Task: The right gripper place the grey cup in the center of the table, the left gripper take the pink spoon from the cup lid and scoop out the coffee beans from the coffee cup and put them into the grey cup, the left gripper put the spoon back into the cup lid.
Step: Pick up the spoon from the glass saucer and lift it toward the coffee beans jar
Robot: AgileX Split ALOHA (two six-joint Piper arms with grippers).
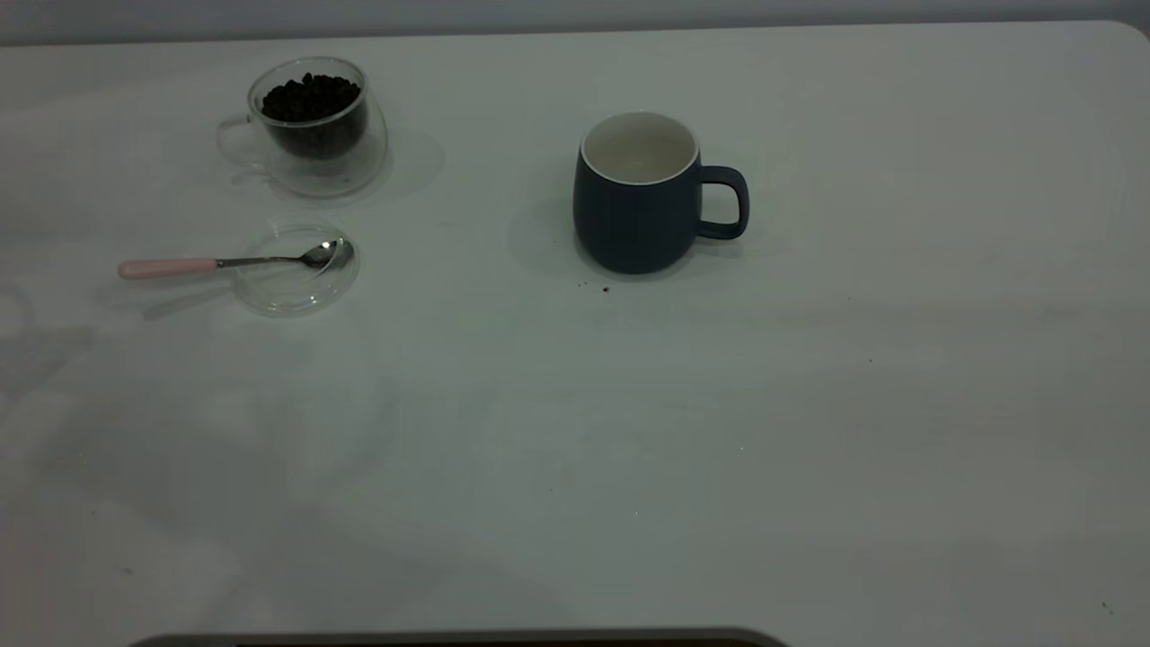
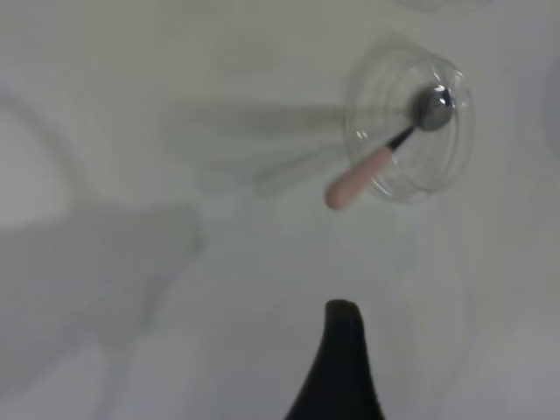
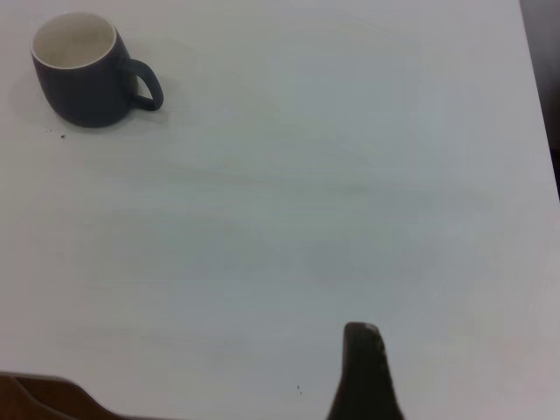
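The grey cup (image 1: 640, 196) is seen upright about the middle of the table (image 1: 809, 431), its cream inside empty and its loop handle turned to the right, so the placing step is judged done and the spoon step is taken to be next. The pink spoon (image 1: 225, 262) is laid at the left side of the table with its metal bowl resting inside the cup lid (image 1: 296, 270) and its pale pink handle reaching out over the rim to the left — the long axis runs nearly left to right, and the handle end is raised slightly off the table. Just beyond the lid, farther back, the coffee cup (image 1: 310, 126) is stood with the coffee beans (image 1: 311, 97) heaped dark inside it. In the left wrist view only one black finger of the left gripper (image 2: 343, 350) is shown, held above bare table, with the spoon a short way ahead of it; whether it is open or closed cannot be told. The right gripper (image 3: 363, 367) is likewise shown by a single finger, well apart from the grey cup — its state cannot be told either. The left arm is plainly the nearer to the spoon.
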